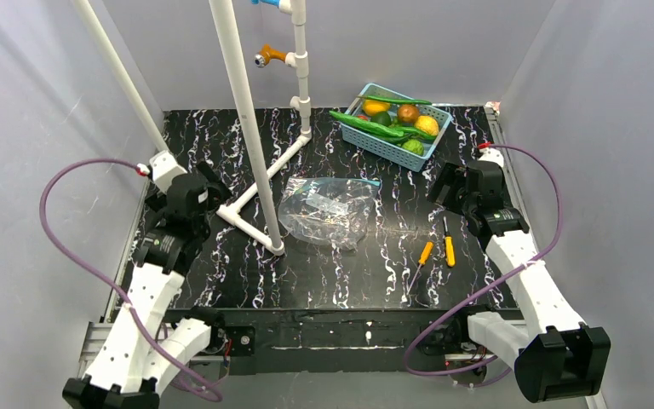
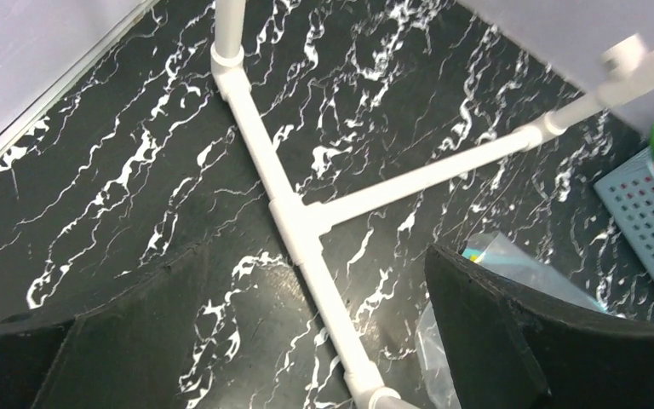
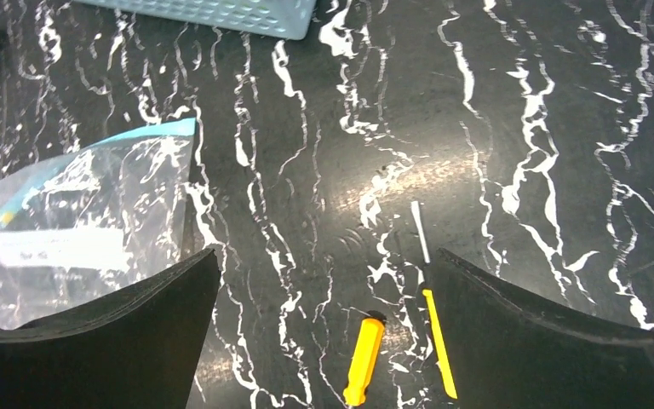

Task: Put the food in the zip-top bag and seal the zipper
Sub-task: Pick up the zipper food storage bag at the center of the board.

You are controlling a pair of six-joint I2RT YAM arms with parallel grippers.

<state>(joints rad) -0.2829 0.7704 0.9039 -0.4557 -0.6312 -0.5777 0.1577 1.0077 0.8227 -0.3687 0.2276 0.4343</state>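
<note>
Left gripper is being held with jaws spread wide and nothing between them, over the black marbled table. It is being flanked by the white PVC pipe frame, whose tee joint is lying directly under the gap between the fingers. Right gripper is being held spread too, pinching nothing, above bare table right of the zip-top bag and behind two orange-handled screwdrivers. The bag is being left flat mid-table, its teal zipper on the far edge. The frame's base and slanted upright are standing between the left gripper and the bag. The food is being held in the light-blue basket at the far right, well apart from the bag.
</note>
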